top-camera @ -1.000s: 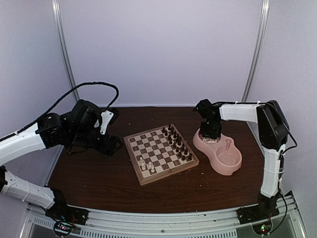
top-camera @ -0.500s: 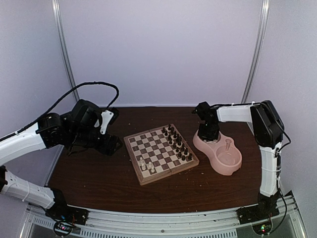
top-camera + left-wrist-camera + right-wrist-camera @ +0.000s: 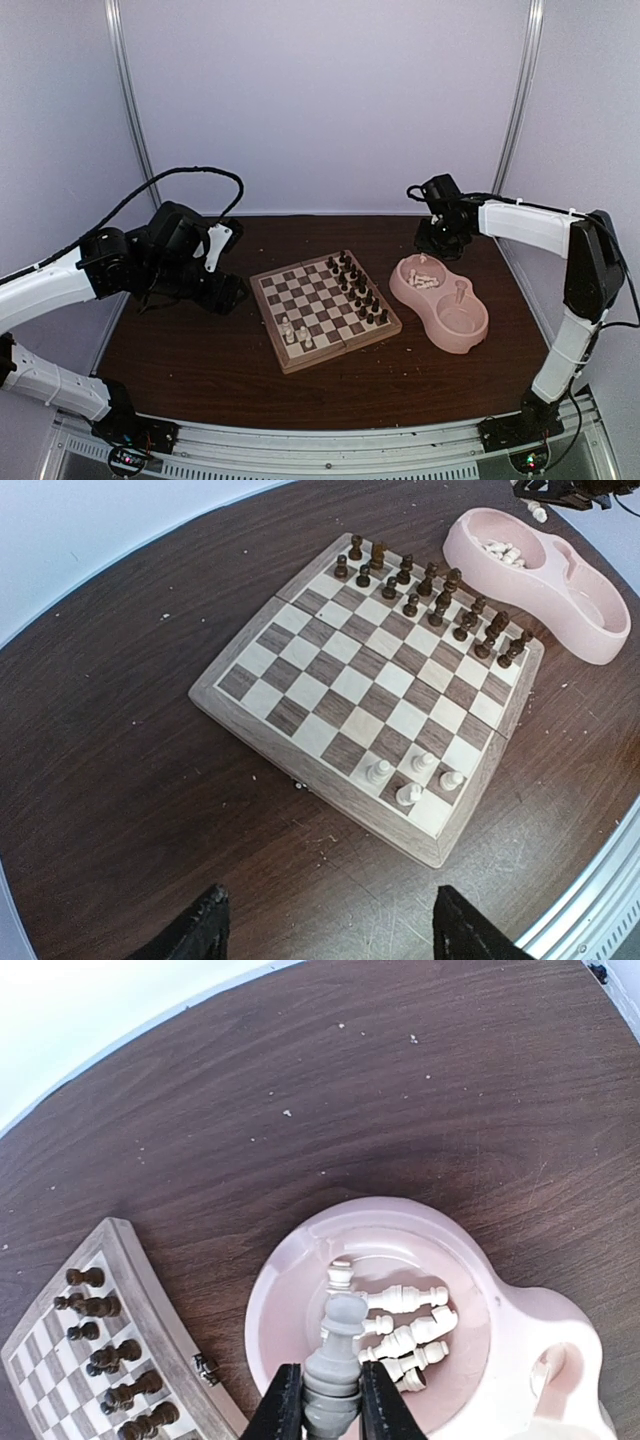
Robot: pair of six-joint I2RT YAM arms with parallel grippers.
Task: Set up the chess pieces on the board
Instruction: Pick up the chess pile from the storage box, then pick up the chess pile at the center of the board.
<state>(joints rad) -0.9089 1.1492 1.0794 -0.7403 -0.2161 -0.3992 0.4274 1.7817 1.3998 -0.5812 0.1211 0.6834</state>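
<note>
The board [image 3: 318, 300] lies mid-table with several cream-white chess pieces [image 3: 296, 334] at its near corner and dark pieces [image 3: 358, 288] along its right side. In the left wrist view the board [image 3: 300, 695] shows those white pieces [image 3: 412, 775] near its lower corner. My right gripper [image 3: 330, 1405] is shut on a cream-white chess piece [image 3: 340, 1345], held upright above the pink bowl's left cup, where more white pieces [image 3: 410, 1330] lie. In the top view the right gripper [image 3: 438, 238] hangs above the bowl. My left gripper [image 3: 335, 930] [image 3: 228, 293] is open over bare table, left of the board.
The pink double bowl [image 3: 400, 292] stands right of the board; its right cup [image 3: 478, 335] holds a moulded peg. The bowl's rim [image 3: 270, 1300] lies under the held piece. Dark wooden table, white walls behind, a metal rail along the near edge.
My right gripper closed on a white piece in the bowl's left cup, then lifted it up. The left arm has not moved.
</note>
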